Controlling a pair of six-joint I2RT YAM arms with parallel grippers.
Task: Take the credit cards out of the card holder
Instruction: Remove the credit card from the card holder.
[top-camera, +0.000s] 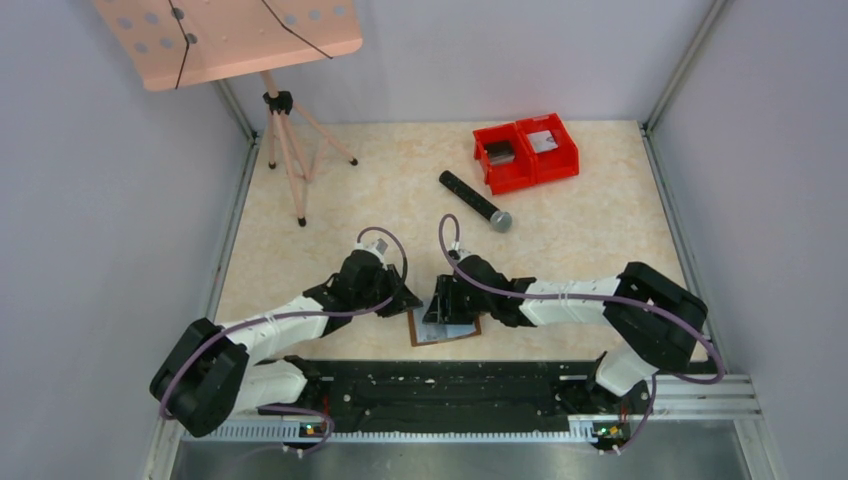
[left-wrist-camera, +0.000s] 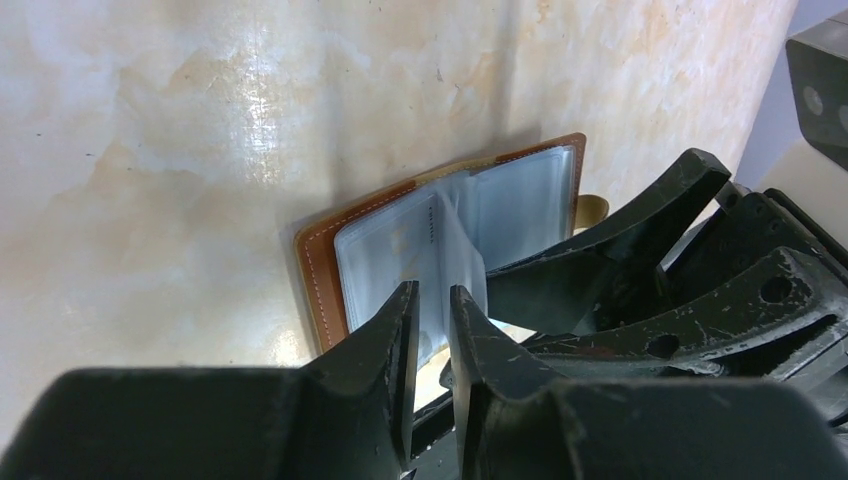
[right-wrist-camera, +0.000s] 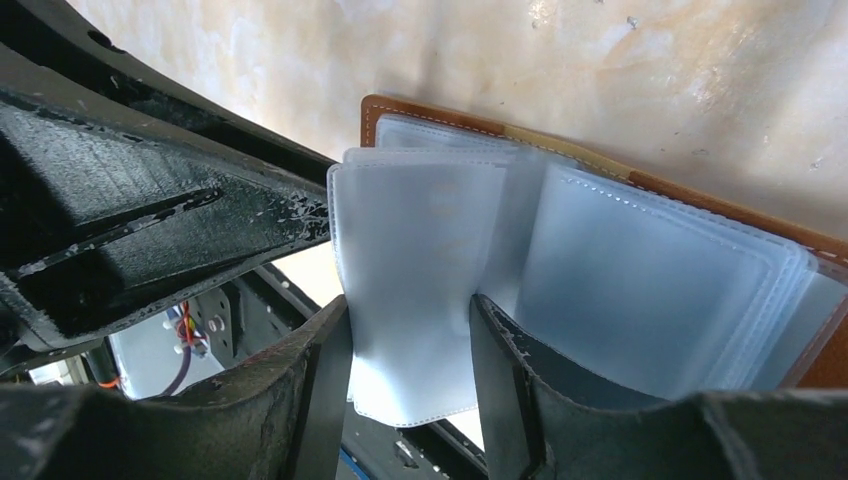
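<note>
The card holder (top-camera: 447, 330) lies open on the table (top-camera: 590, 240) at its near edge, brown leather down and clear sleeves up, right between the two claws. The left claw (left-wrist-camera: 432, 312) sits low over the holder's far left corner, its fingers drawn almost together with only a thin slit between the tips. A sleeve shows pale through that slit, but I cannot tell whether it is pinched. The right claw (right-wrist-camera: 408, 312) is wider apart, and one sleeve (right-wrist-camera: 412, 250) stands up in its gap with a finger at either side edge — touching or not, I cannot say. The other sleeves fan out flat beside it. No card is clear of the holder. Farther back lie a black cylinder (top-camera: 475, 201) and red bins (top-camera: 526, 151) — well apart from the holder.
</note>
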